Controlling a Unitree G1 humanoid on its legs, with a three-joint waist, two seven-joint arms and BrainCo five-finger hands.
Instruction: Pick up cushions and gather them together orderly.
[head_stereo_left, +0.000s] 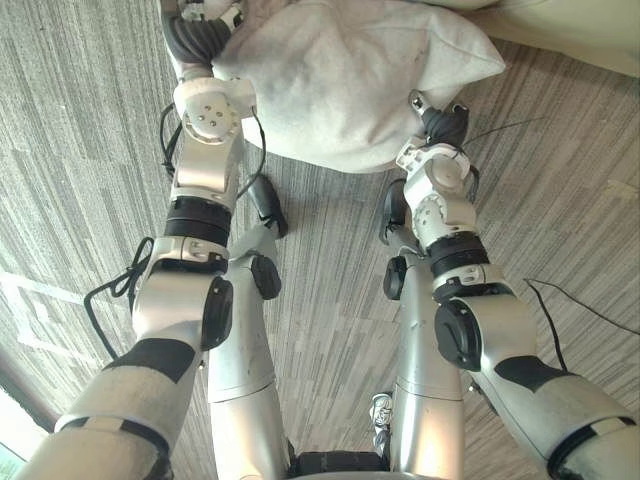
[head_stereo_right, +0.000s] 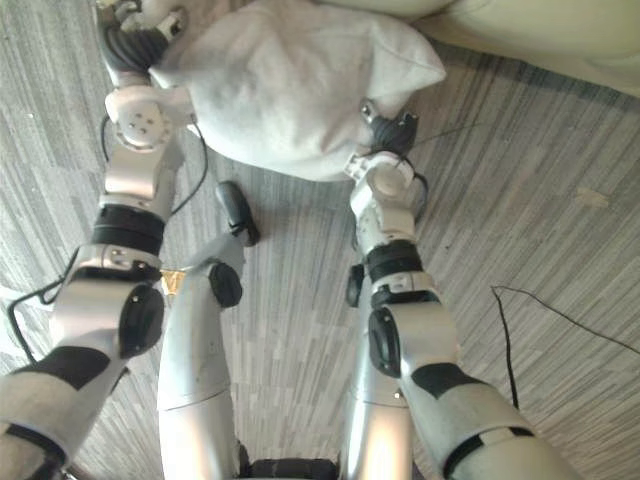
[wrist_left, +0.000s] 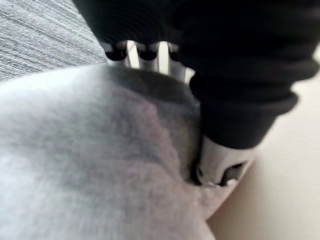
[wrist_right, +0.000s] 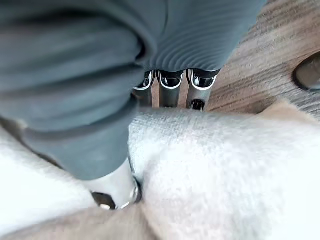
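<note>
Flanking white cushion (head_stereo_left: 340, 80), grey streaked floor (head_stereo_left: 70, 130)

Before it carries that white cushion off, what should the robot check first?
1. Left hand grips the cushion: ok, thumb dug into the cloth, fingers over its edge.
2. Right hand grips it: ok, same pinch on the other side.
3. Cushion clear of the floor: cannot tell.
4. Place to gather cushions in sight: cannot tell; a pale surface lies beyond the cushion, but what it is stays unclear.
</note>
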